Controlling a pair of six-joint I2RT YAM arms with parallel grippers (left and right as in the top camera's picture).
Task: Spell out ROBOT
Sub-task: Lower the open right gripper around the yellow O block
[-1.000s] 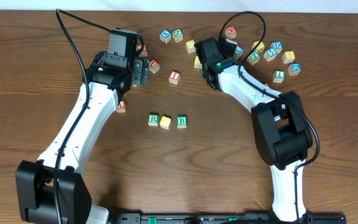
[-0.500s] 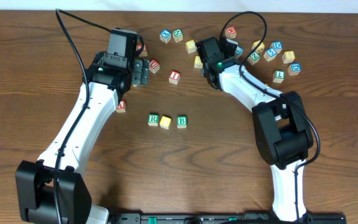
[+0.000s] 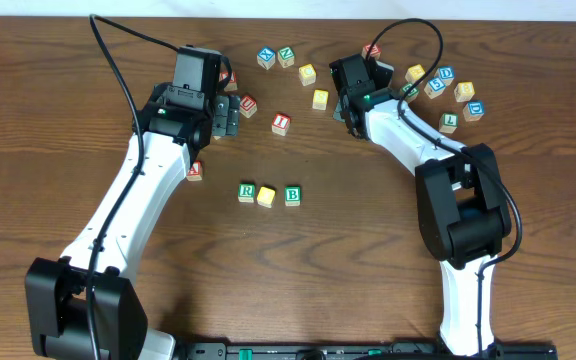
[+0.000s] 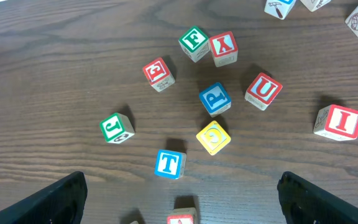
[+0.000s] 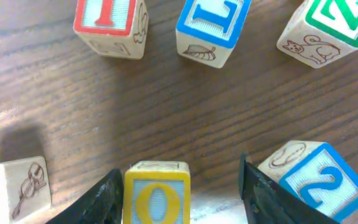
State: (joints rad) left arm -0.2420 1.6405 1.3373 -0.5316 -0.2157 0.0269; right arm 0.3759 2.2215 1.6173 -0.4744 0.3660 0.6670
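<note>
O cube straddled by right gripper; arm stretched forward.

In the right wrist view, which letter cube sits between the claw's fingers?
The yellow O cube at the bottom edge, framed by the right claw. The red-lettered cube, blue L cube, green-lettered cube and other blue cube lie outside its fingers.

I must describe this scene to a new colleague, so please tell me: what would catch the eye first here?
First, the short row in the middle of the table: an R block, a yellow block and a B block, side by side. Next, the right gripper standing open around an O block, among the scattered blocks at the far side.
</note>
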